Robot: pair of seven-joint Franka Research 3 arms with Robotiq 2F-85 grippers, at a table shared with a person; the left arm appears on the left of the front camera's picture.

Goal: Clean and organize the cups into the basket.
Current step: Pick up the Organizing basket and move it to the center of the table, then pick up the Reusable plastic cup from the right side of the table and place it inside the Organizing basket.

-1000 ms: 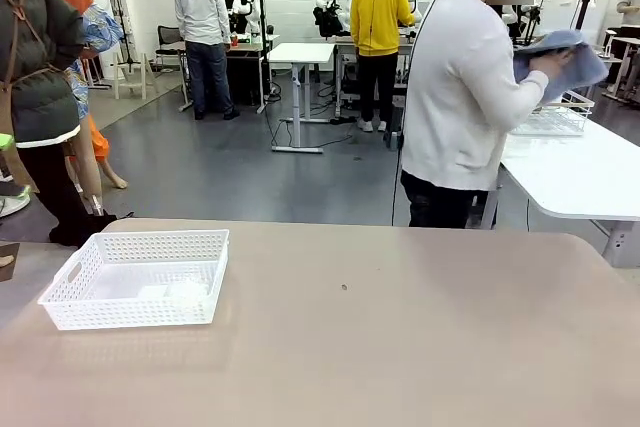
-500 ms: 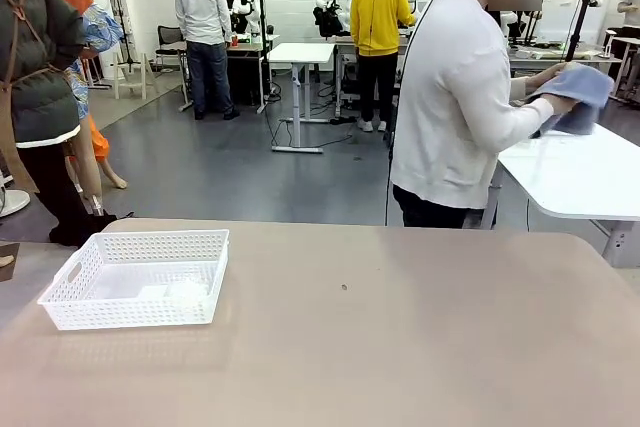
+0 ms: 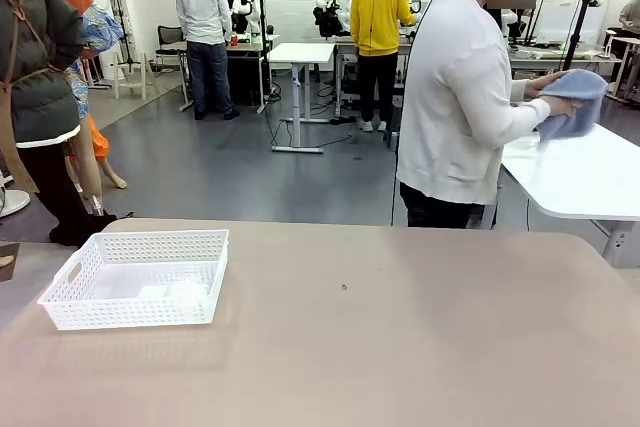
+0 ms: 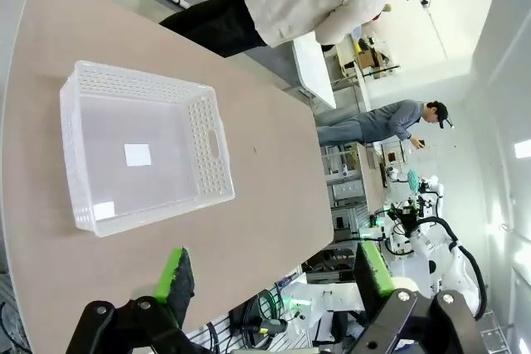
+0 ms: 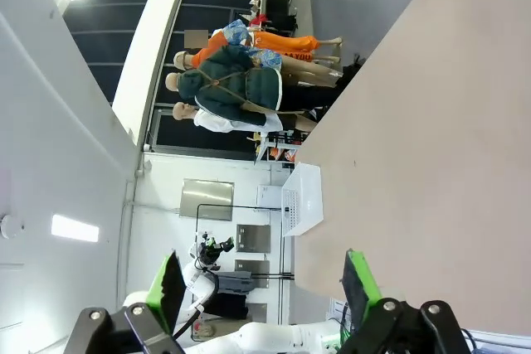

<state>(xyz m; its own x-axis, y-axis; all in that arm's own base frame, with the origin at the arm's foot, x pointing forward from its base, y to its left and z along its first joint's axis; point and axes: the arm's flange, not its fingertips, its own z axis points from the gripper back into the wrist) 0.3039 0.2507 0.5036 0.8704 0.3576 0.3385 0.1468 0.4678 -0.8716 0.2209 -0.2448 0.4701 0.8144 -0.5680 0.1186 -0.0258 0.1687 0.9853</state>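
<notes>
while you plan moves, note the basket (image 3: 140, 277) sits on the left part of the counter (image 3: 400, 367), near its left edge and nearer the far edge than the near one. its long side runs roughly along the far edge. right of it the counter is bare tan surface out to the rounded far-right corner, so you have open room across the middle and right. one small dark speck (image 3: 344, 287) sits near the middle, well apart from the basket.

left pincer (image 4: 272, 261) points mostly level out across the counter with its jaws spread wide. the green pads (image 4: 172, 267) are well apart with nothing between them. in its wrist view the basket lies ahead of the fingers, apart from them, with a strip of bare counter between. you can see a cut-out handle in the short wall facing the counter's middle, and two small white patches on the basket floor.

right pincer (image 5: 264, 275) is also wide open and holds nothing. its view is rolled sideways, with the basket small and far off by the counter's edge.

person (image 3: 460, 97) stands past the far edge, turned toward the robot's right, both hands on a blue cloth (image 3: 572, 102) over a white table (image 3: 580, 177) behind the counter.
</notes>
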